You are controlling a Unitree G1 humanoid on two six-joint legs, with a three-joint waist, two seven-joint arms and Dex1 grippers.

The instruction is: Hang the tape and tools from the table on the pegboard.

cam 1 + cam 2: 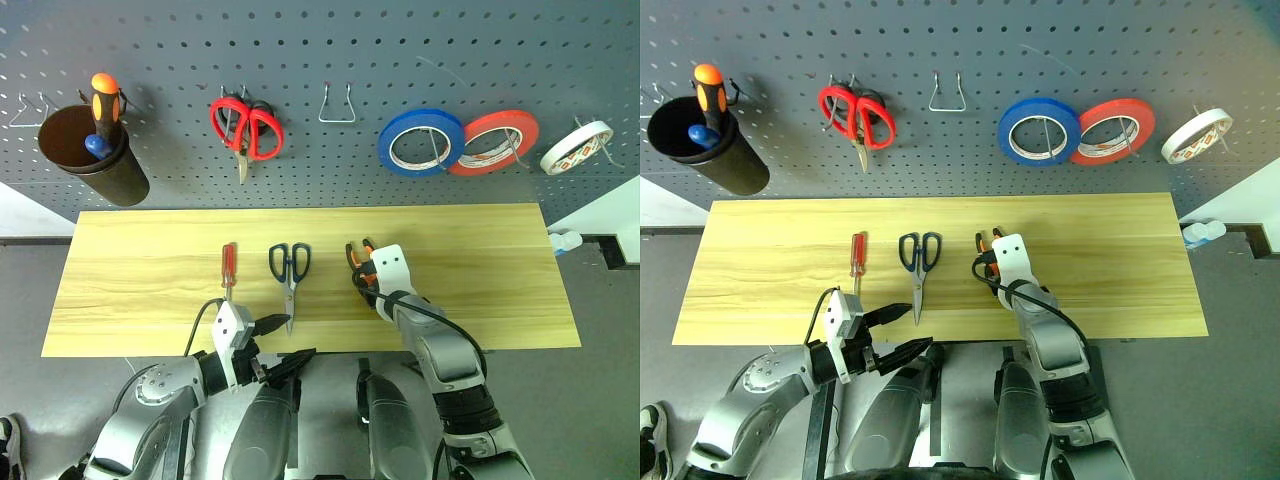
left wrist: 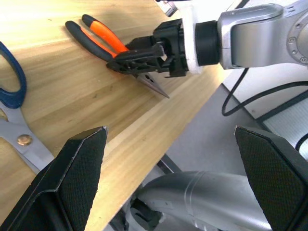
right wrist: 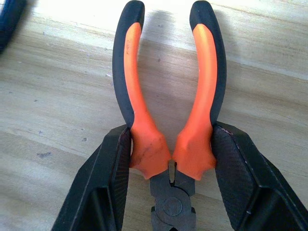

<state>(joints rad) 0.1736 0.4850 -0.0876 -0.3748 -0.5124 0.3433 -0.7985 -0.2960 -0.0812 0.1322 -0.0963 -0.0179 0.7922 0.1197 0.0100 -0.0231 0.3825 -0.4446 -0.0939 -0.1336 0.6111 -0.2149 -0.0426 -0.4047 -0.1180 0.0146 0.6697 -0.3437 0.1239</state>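
Pliers [image 3: 168, 125] lie on the table [image 1: 480, 280], handles pointing toward the pegboard [image 1: 400, 60], and the right gripper [image 3: 168, 159] reaches forward and slightly down over them, its two pads clenched on the orange handles near the pivot. The left gripper [image 1: 275, 345] sits low at the table's near edge, pointing right, jaws spread wide and holding nothing. The dark-handled scissors [image 1: 289, 268] and red-handled screwdriver [image 1: 229, 268] rest nearby. The whitish tape [image 1: 577, 147] hangs on the pegboard; its markings are unreadable.
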